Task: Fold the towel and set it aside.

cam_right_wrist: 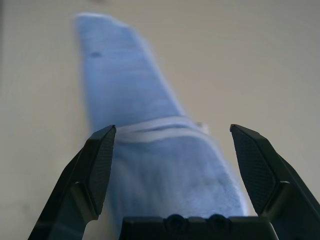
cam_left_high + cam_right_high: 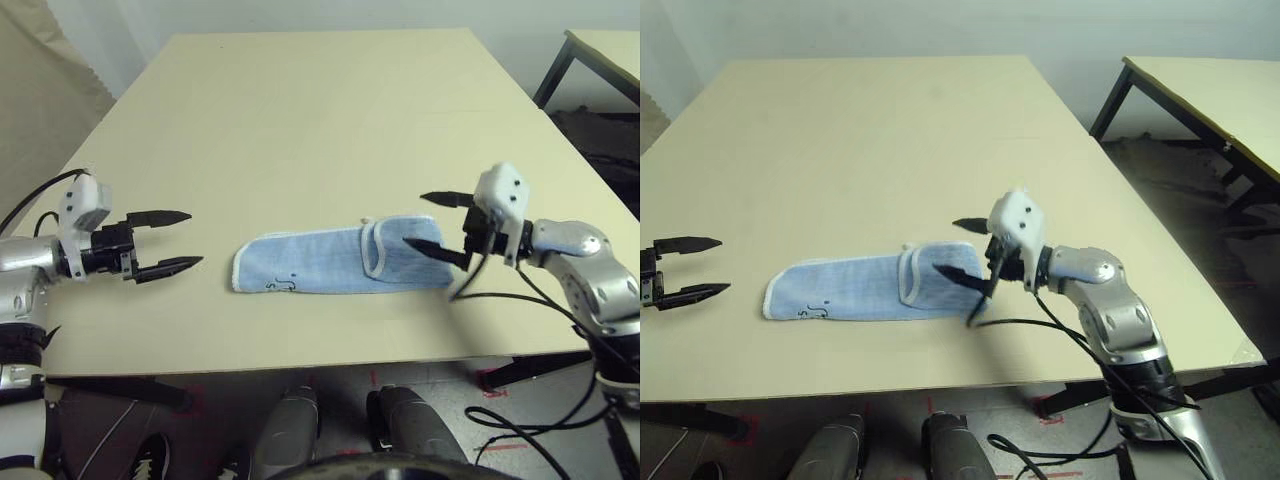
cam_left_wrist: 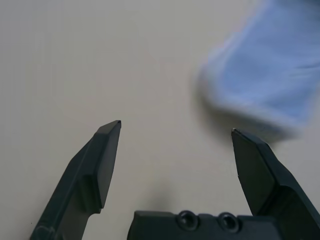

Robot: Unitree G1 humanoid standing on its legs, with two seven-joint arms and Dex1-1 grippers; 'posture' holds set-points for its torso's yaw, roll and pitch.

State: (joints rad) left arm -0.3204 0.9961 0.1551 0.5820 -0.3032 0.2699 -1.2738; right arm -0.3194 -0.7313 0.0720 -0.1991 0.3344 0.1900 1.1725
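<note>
Across the tan table [image 2: 300, 120], the folded towel [image 2: 330, 262] lies beside the wide-open right gripper [image 2: 432, 225], a short way from the wide-open left gripper [image 2: 180, 240].

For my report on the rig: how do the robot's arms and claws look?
Both arms are silver with black joints and loose black cables. Each wrist carries a white camera block. The left claw and right claw each have two black, tapered, pointed fingers on a black base with screws.

Light-blue towel [image 2: 325, 262] with white edging on a beige table [image 2: 300, 120].
</note>
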